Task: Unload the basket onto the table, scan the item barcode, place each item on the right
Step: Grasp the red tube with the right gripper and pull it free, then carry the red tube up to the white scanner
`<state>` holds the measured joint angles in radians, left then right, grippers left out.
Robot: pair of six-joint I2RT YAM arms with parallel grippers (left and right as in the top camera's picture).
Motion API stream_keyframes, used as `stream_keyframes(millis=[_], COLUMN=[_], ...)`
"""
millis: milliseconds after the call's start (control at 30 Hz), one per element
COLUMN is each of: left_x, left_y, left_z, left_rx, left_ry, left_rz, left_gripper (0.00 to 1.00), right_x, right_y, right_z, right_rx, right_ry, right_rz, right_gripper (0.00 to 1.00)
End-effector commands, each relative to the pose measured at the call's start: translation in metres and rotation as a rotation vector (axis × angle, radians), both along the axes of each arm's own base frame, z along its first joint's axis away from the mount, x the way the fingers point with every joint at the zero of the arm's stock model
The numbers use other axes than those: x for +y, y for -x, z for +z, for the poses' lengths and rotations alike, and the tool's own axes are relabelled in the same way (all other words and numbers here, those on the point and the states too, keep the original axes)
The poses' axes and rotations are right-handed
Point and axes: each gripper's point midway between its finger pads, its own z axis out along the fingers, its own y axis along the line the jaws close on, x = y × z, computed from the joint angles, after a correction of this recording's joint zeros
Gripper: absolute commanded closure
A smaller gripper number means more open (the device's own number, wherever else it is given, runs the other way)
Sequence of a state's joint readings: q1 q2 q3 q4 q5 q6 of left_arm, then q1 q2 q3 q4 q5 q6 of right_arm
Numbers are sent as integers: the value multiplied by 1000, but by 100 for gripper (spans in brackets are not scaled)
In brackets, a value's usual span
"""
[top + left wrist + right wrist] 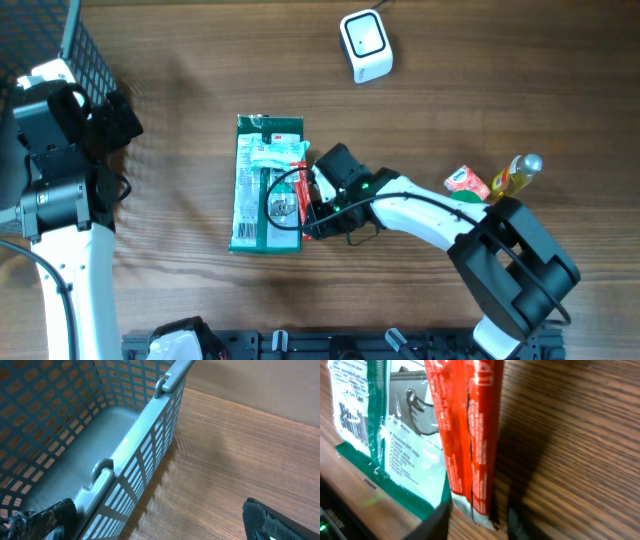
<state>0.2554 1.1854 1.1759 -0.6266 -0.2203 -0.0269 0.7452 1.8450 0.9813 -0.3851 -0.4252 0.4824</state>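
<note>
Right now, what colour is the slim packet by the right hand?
The slim packet is red with pale print, clearest in the right wrist view.

Wooden table (180,120), brown-grained; green-and-white packet (258,205) is laid flat near centre, red packet (298,178) along its right edge; white scanner (365,45) is set at the far side; small red sachet (467,181) and yellow bottle (512,177) are laid side by side at right; grey mesh basket (90,45) is placed at far left corner.

We can read no word for certain. The green-and-white package (415,450) bears a barcode (352,425) and fine print (too blurred to make out). Just beside the package, the red packet (470,435) carries illegible white lettering.
</note>
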Motion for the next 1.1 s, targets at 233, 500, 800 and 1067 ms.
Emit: stream_keyframes(millis=[233, 500, 800, 1067], left_x=[-9, -9, -9, -9], left_y=[6, 6, 6, 6], left_z=[-48, -48, -48, -48], left_rx=[118, 118, 118, 118], left_ry=[99, 99, 99, 99], left_rz=[-11, -11, -11, -11], left_gripper=[0, 0, 0, 0], right_x=[-19, -11, -33, -58], right_y=[5, -18, 12, -22], right_z=[-28, 53, 114, 110], right_rx=[-3, -323, -505, -602], right_ry=[119, 19, -13, 187], right_rz=[-52, 214, 501, 384], right_gripper=[91, 96, 96, 96])
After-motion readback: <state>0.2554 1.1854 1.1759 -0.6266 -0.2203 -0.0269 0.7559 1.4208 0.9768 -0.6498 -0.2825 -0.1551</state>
